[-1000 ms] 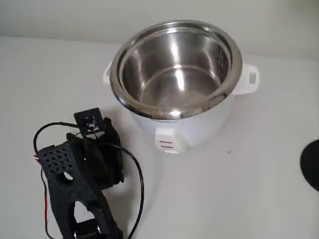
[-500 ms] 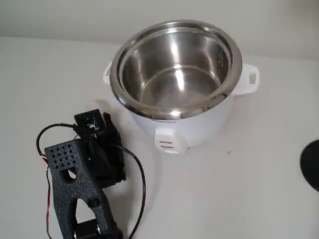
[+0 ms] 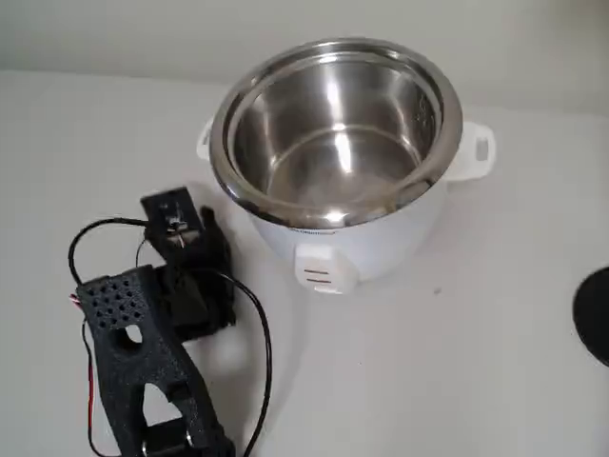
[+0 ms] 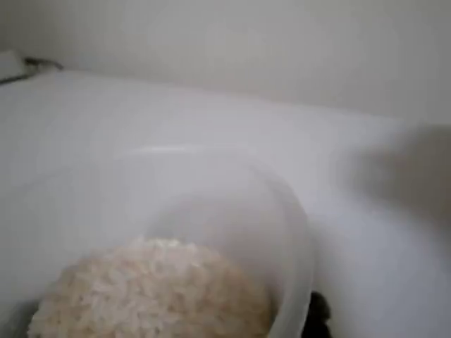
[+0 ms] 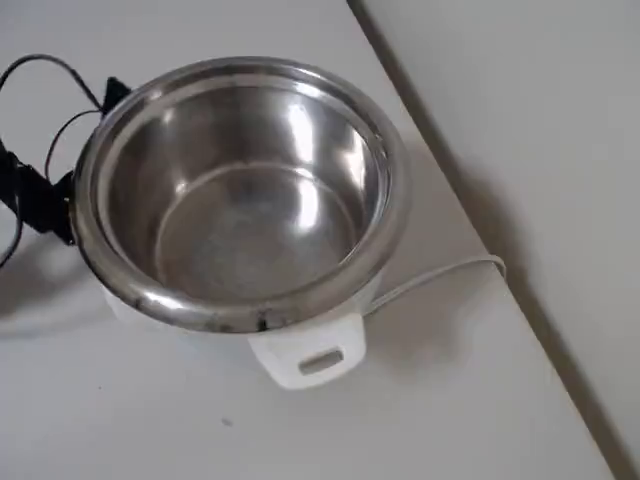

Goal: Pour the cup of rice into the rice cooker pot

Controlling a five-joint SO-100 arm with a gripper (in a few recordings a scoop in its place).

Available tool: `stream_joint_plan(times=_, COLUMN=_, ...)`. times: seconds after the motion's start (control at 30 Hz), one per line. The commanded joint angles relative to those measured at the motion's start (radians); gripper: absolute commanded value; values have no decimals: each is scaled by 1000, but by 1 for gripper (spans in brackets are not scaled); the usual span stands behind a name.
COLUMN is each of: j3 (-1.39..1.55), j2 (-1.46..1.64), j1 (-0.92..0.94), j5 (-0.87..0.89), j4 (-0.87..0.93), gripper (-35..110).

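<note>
The cup (image 4: 211, 239) is sitting right in front of your wrist camera, translucent and upright as far as the wrist view lets you judge, with the rice (image 4: 151, 289) heaped low inside it. None of the grains are spilling over the rim. In the fixed view the cup itself is hidden under the black arm, so you are relying on the wrist view alone for its place: over at the upper left of the fixed picture, beside the rice cooker pot (image 3: 335, 124) but not yet over it.

Over the last second your arm has been shifting. Its front end with the small black board has swung a little up and toward the cooker, after dipping slightly half a second ago. That reads as you settling onto the cup or beginning to carry it, not as pouring.

Your claw (image 3: 195, 249) is tucked beneath the wrist housing, and you cannot tell from these pictures whether it is spread or already pinching the cup.

The pot is standing empty and shiny in both the fixed and overhead views, so no rice has gone in. You are still needing to lift above the rolled rim, which sits high on the surface (image 3: 457, 362), before tipping.
</note>
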Motion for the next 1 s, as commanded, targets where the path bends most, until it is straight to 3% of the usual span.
stream_joint_plan(times=0.0, j3=-15, j2=236, j1=37, j5=-5, j4=124, gripper=21)
stream_joint_plan(times=0.4, j3=-21, j2=634, j1=51, j5=29, j4=491, gripper=21)
stream_joint_plan(times=0.97, j3=-227, j2=1008, j1=118, j5=212, j4=1035, gripper=21)
